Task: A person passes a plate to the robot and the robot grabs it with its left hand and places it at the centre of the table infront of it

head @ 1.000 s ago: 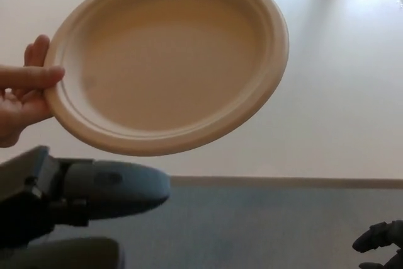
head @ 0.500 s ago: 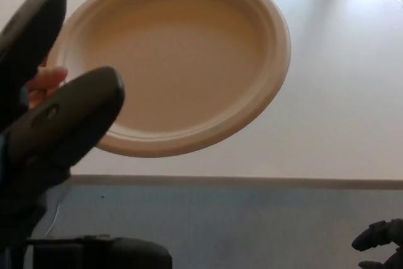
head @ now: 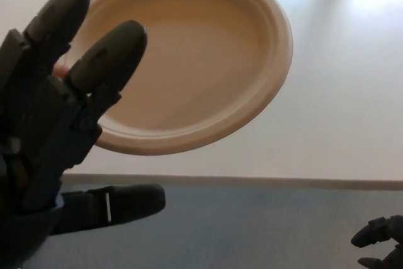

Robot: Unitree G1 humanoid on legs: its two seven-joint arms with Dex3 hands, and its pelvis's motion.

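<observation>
Left hand (head: 56,137) was spread wide, holding nothing: two fingers (head: 107,55) up over the plate's near-left rim, thumb low, likely set to pinch the edge. Plate (head: 201,61) hung tilted above the table (head: 340,111), the person's hand almost hidden. Right hand (head: 381,244) was barely in frame; fingers' state unclear.
</observation>
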